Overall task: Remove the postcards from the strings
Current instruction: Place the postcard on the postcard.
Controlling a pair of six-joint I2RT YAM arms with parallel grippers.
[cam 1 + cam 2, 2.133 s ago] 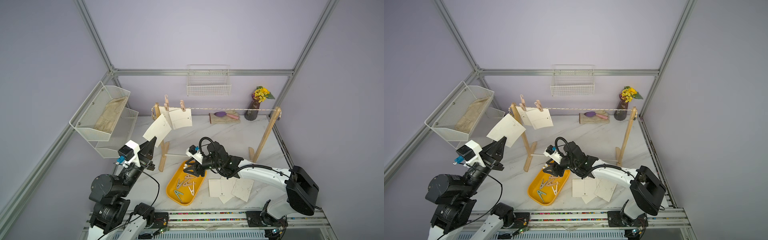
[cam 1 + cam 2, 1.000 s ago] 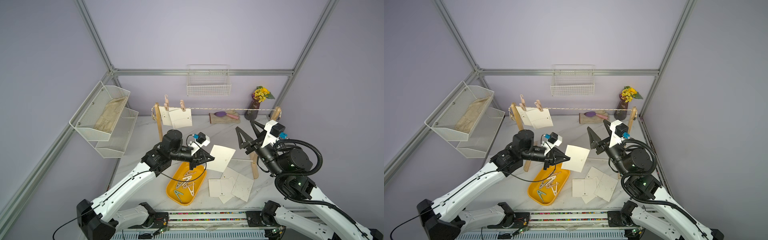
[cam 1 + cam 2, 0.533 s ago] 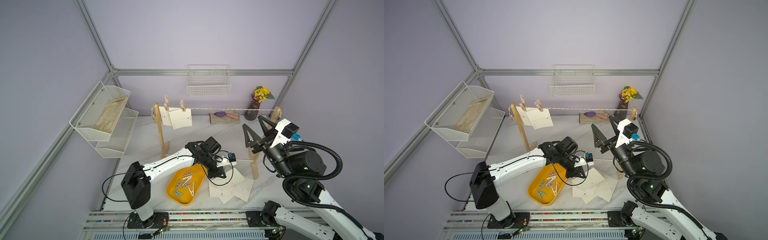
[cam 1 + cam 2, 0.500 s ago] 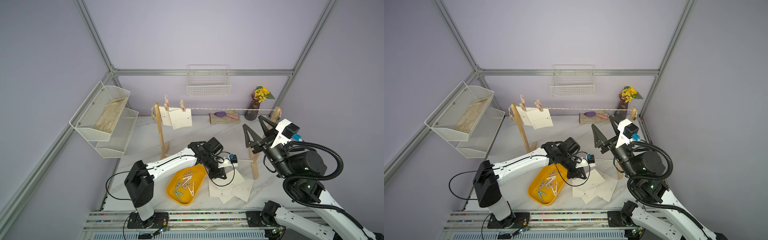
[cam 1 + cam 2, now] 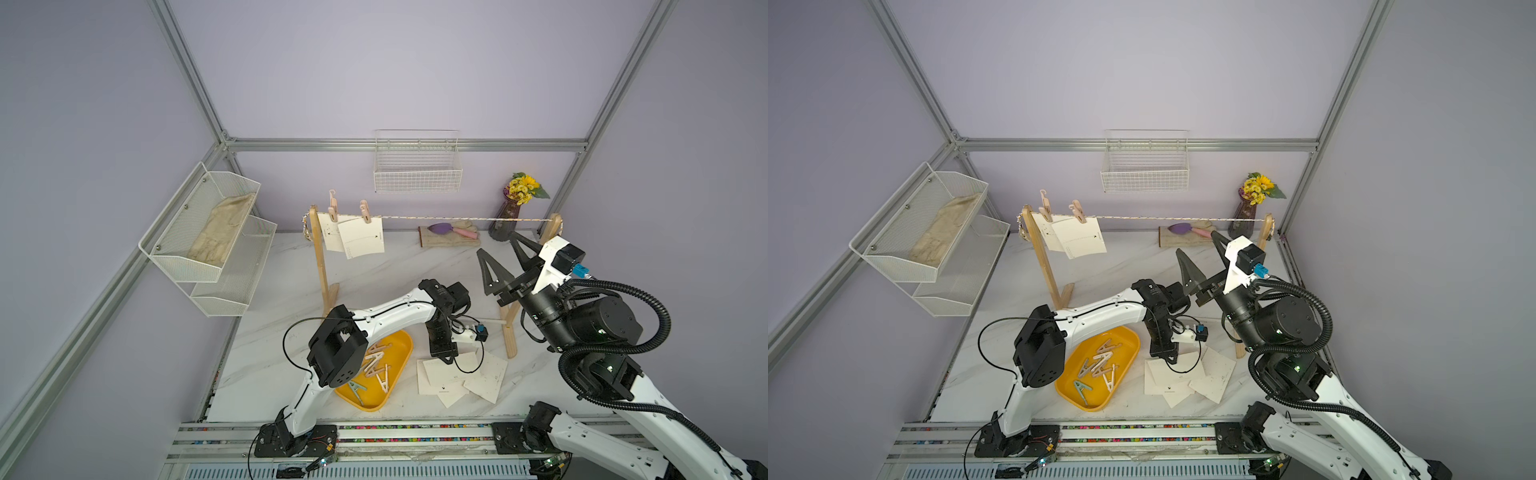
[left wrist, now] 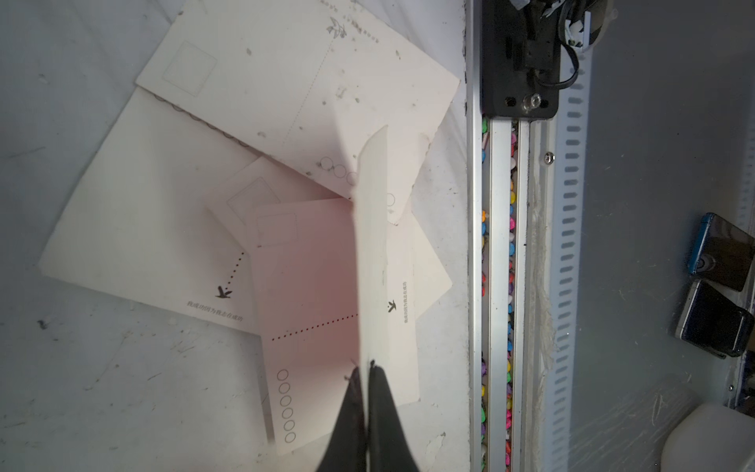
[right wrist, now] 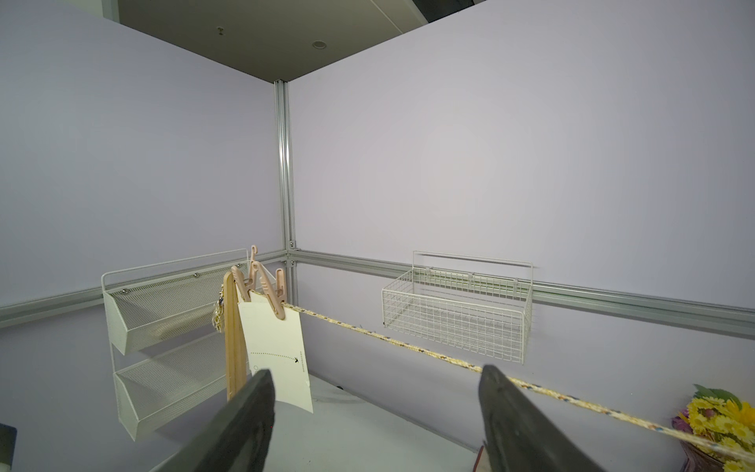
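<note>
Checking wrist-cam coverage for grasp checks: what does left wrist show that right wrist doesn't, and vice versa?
Left wrist only: the left claw shut on a postcard seen edge-on, over the pile of postcards lying on the table.
Right wrist only: the right claw open, the string, a hanging postcard pinned by pink clothespins, and the wire basket.
Both: cream postcards with dotted lines, and each arm's own claw tips.

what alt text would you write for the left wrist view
The left gripper is shut on a cream postcard, seen edge-on, over a loose pile of postcards lying on the white table. A metal rail runs along the table's edge.
</note>
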